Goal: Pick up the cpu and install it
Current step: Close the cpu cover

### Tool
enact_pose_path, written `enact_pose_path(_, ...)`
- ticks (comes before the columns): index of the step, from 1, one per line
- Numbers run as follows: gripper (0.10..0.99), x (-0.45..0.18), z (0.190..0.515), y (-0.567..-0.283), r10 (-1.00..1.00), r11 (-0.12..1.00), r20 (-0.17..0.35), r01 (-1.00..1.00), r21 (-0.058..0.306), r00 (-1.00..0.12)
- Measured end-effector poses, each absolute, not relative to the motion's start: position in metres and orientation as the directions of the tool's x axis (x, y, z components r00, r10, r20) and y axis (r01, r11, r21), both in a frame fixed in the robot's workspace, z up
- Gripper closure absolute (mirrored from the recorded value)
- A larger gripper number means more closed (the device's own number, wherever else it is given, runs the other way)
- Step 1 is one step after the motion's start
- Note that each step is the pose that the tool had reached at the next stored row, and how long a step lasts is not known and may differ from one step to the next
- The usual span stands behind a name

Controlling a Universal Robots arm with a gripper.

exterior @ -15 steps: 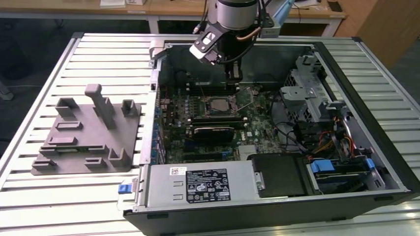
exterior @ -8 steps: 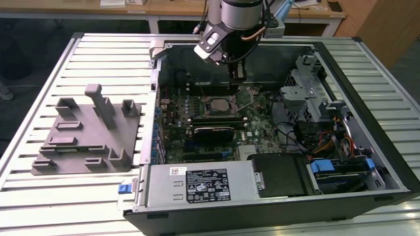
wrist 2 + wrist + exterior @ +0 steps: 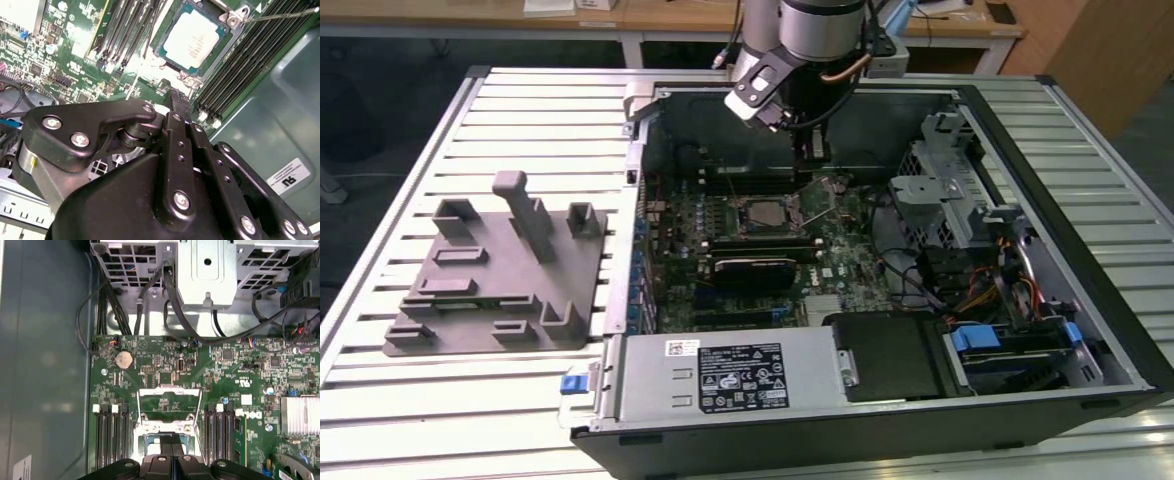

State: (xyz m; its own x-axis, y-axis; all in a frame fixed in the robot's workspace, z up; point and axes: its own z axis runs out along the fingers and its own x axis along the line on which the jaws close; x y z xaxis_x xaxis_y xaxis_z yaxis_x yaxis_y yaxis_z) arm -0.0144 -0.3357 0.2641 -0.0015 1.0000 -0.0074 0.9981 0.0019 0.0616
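Nearest in the exterior view, the power supply box sat at the case's front. The grey holder stood on the bench at the exterior view's left, likely staged within your arm's reach. Mid-case, the cpu lay flat inside the socket. The load plate was tipped up, which left the way in clear. Beyond it the gripper hung just over the board, fingers together on nothing. Your chip looked placed but not clamped down.

One cpu, one grey holder, one power supply box, one computer case, one pincer
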Motion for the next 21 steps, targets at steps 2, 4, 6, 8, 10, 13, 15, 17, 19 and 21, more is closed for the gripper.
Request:
enact_pose_path(2, 0.980, -0.012, 0.264, -0.336, 1.000, 0.002, -0.007, 0.998, 0.062, -0.001)
enact_pose_path(4, 0.980, -0.009, 0.264, -0.336, 1.000, 0.002, -0.007, 0.998, 0.062, -0.001)
enact_pose_path(6, 0.980, -0.007, 0.264, -0.336, 1.000, 0.002, -0.007, 0.998, 0.062, -0.001)
enact_pose_path(8, 0.980, -0.006, 0.264, -0.336, 1.000, 0.002, -0.007, 0.998, 0.062, -0.001)
enact_pose_path(10, 0.980, -0.004, 0.264, -0.336, 1.000, 0.002, -0.007, 0.998, 0.062, -0.001)
enact_pose_path(13, 0.980, -0.001, 0.264, -0.336, 1.000, 0.002, -0.007, 0.998, 0.062, -0.001)
enact_pose_path(15, 0.980, 0.002, 0.264, -0.336, 1.000, 0.002, -0.007, 0.998, 0.062, -0.001)
enact_pose_path(17, 0.980, 0.005, 0.264, -0.336, 1.000, 0.002, -0.007, 0.998, 0.062, -0.001)
enact_pose_path(19, 0.980, 0.008, 0.264, -0.336, 1.000, 0.002, -0.008, 0.998, 0.062, -0.001)
enact_pose_path(21, 0.980, 0.012, 0.264, -0.336, 1.000, 0.002, -0.008, 0.998, 0.062, -0.002)
